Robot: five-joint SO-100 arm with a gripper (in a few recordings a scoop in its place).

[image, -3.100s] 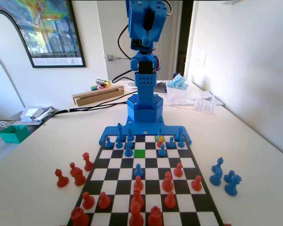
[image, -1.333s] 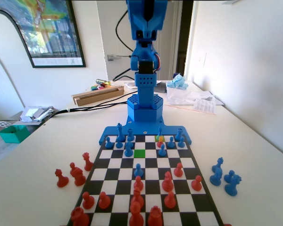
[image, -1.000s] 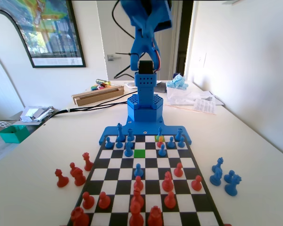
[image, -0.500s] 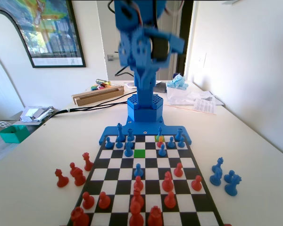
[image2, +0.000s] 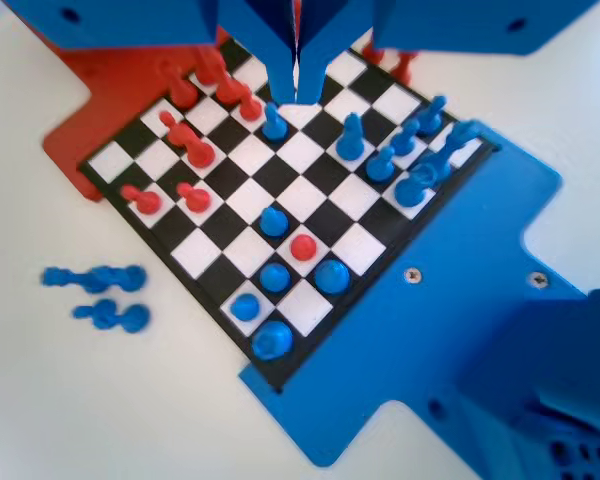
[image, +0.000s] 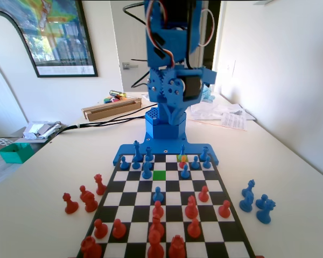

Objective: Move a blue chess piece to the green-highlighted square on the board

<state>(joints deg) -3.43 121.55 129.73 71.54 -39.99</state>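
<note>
Fixed view, arm: blue arm (image: 175, 80) is raised above the far edge of the board (image: 226, 215), well clear of every piece.
Fixed view, target: the green-highlighted square (image: 159, 174) is bare. It lies on the third rank from the arm, with a blue pawn (image: 146, 171) just beside it on the left.
Fixed view, piece: the blue chess piece (image: 182, 150), slender and pointed, stands upright in the back row. It is on the yellow-marked square (image: 181, 158), right behind something small and red, and is two ranks from the target, on a diagonal to the right.
Wrist view, tool: the gripper (image2: 296, 98) hangs high over the arm's edge of the board. Its jaws are drawn together to a thin slit and hold nothing.
Wrist view, crowding: round blue tops sit packed around a red piece (image2: 302, 246) near the arm's edge of the board.
Risk, jaws: they probably need to spread before descending, or the tips would land on the pointed top and tip it.
Risk, neighbours: the back row is tight, so a wide or off-centre descent could knock adjacent pieces.
Risk, carry: a low lift could drag the base into the pawns beside the green square.
</note>
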